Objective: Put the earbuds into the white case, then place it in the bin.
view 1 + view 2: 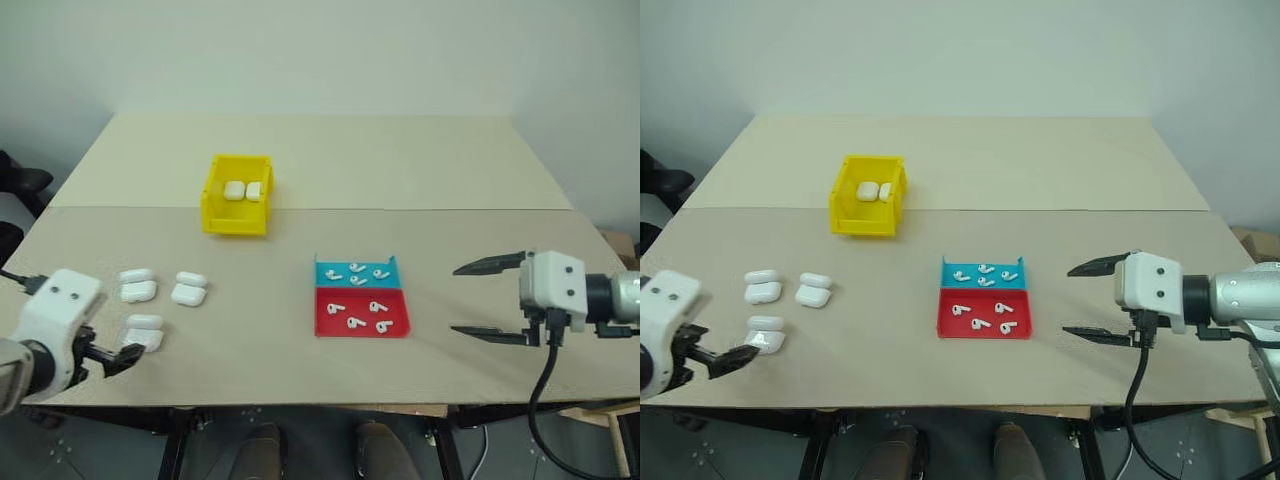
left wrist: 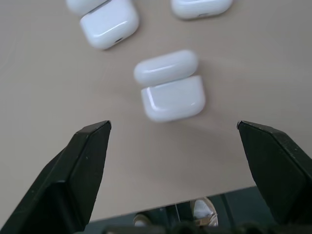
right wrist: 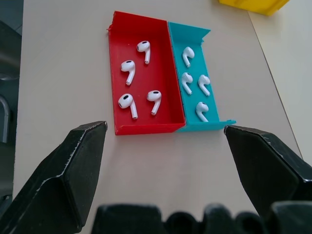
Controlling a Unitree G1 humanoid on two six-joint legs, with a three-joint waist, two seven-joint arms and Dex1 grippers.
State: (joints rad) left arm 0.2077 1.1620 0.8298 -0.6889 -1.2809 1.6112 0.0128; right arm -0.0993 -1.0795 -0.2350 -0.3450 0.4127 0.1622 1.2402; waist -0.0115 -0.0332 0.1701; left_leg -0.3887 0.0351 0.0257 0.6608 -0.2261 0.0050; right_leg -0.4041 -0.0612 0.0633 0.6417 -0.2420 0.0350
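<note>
Several earbuds (image 1: pixel 352 322) lie in a flat red-and-teal tray (image 1: pixel 362 333) near the table's middle, some in each half. Three white cases lie with lids open at the left: one (image 1: pixel 144 332) nearest the front edge, two more (image 1: pixel 137 285) (image 1: pixel 189 288) behind it. The yellow bin (image 1: pixel 236 222) stands further back with two white cases inside. My left gripper (image 1: pixel 115 357) is open just in front of the nearest case (image 2: pixel 169 85), not touching it. My right gripper (image 1: pixel 455 300) is open to the right of the tray (image 3: pixel 146 127), pointing at it with nothing between its fingers.
The table is two beige boards joined by a seam under the bin. Its front edge runs just below both grippers. A black cable hangs from the right wrist (image 1: pixel 545 390).
</note>
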